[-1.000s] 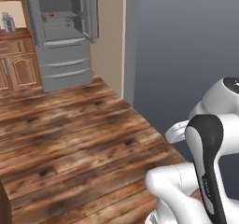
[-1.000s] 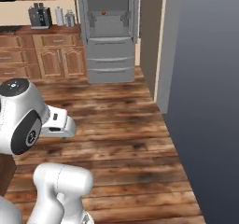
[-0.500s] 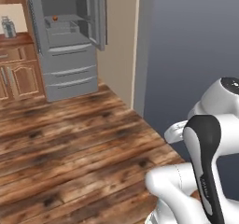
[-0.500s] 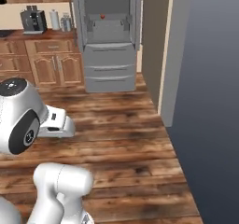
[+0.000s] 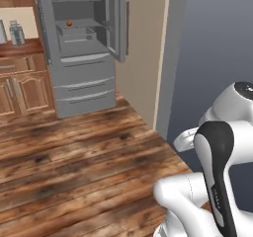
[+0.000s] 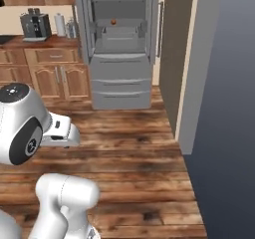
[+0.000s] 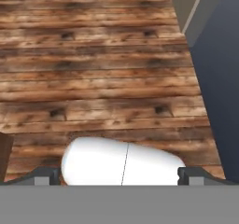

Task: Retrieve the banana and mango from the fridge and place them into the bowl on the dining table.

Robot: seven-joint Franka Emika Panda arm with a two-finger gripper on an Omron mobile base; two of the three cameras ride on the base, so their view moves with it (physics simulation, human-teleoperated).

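Right base view, fridge (image 6: 121, 59) open, mango (image 6: 114, 22) inside

Coffee machine (image 6: 36, 25) on wood cabinets (image 6: 47, 71) (plank floor (image 6: 139, 158) below).

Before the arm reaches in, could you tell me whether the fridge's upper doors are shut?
No, the fridge has its upper doors swung open, showing grey shelves and a small orange fruit on one of them.

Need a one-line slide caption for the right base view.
Robot base faces the open fridge across a wood floor; the mango sits on a shelf inside.
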